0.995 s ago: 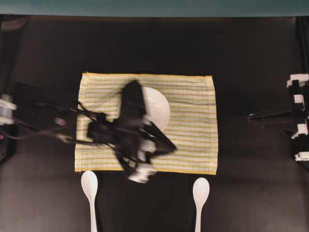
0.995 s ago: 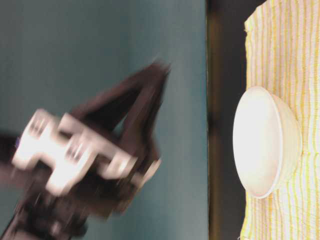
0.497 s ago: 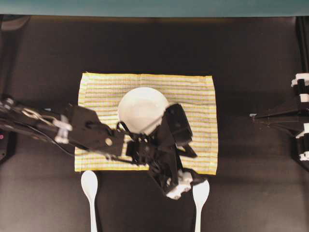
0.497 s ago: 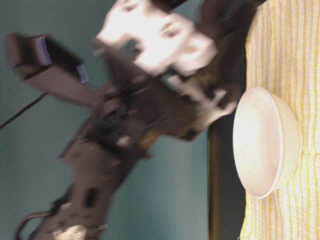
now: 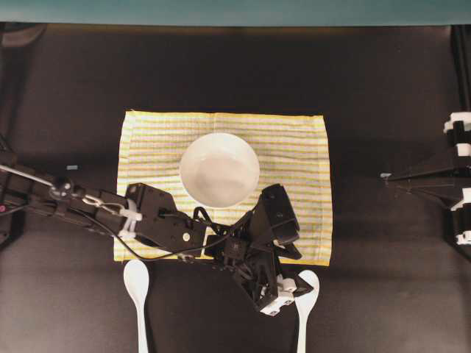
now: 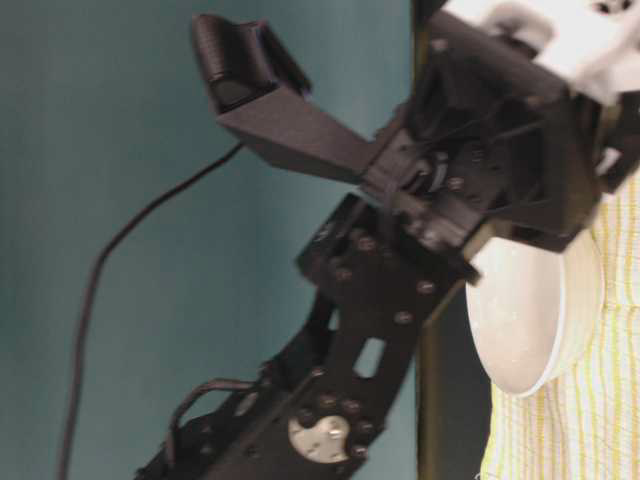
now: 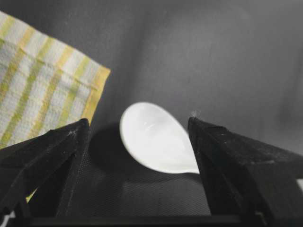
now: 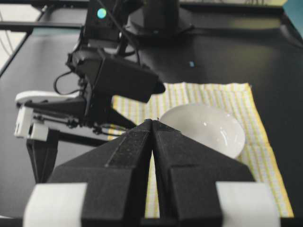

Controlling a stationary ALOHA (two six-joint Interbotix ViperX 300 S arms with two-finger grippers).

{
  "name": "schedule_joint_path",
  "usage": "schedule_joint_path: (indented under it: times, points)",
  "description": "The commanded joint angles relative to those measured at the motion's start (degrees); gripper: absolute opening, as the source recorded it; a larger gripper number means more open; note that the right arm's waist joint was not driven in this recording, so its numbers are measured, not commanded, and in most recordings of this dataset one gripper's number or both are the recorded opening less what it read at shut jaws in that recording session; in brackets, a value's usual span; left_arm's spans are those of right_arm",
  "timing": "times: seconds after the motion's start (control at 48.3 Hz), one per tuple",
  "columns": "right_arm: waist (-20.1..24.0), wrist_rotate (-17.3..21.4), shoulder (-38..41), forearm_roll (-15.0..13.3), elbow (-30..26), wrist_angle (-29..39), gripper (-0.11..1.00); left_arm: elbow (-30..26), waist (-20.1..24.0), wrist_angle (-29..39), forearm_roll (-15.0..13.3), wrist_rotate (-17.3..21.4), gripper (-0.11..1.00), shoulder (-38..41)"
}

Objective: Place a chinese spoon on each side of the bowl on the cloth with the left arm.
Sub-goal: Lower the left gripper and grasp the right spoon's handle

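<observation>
The white bowl (image 5: 219, 169) sits in the middle of the yellow-striped cloth (image 5: 298, 143). Two chinese spoons lie on the black table just in front of the cloth, one at the left (image 5: 136, 280) and one at the right (image 5: 308, 285), handles pointing to the near edge. The left arm (image 5: 165, 226) reaches across the cloth's front edge. My left gripper (image 5: 281, 293) hangs open right beside the right spoon's scoop. In the left wrist view that scoop (image 7: 154, 137) lies between the spread jaws of the left gripper (image 7: 138, 121), untouched. My right gripper (image 8: 152, 121) is shut and holds nothing.
The cloth's front right corner (image 7: 45, 90) lies close beside the scoop. The right arm (image 5: 434, 176) rests at the table's right edge, well away from the cloth. A teal wall (image 5: 235, 11) runs along the table's far side. Bare black tabletop (image 5: 390, 279) surrounds the cloth.
The left arm has swung from over the bowl to the right and down to the right spoon. Its jaws have opened. Bowl, cloth and both spoons have not moved.
</observation>
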Motion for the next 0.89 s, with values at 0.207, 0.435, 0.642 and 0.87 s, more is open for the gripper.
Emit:
schedule_joint_path:
  times: [0.207,0.435,0.642,0.87]
  points:
    - [0.0,0.0,0.3,0.2,-0.4,-0.3,0.01,-1.0,0.0,-0.5,0.2,0.2,0.8,1.2]
    - [0.0,0.0,0.3,0.1,-0.2,-0.3,0.01,-2.4,0.0,-0.2,0.2,0.4,0.79,2.5]
    - [0.0,0.1,0.3,0.1,-0.1,-0.3,0.01,-3.2,0.0,0.4,0.2,0.8,0.71,2.9]
    - [0.0,-0.2,0.3,0.1,0.0,-0.3,0.01,-5.3,0.1,4.4,0.2,1.5,0.52,3.5]
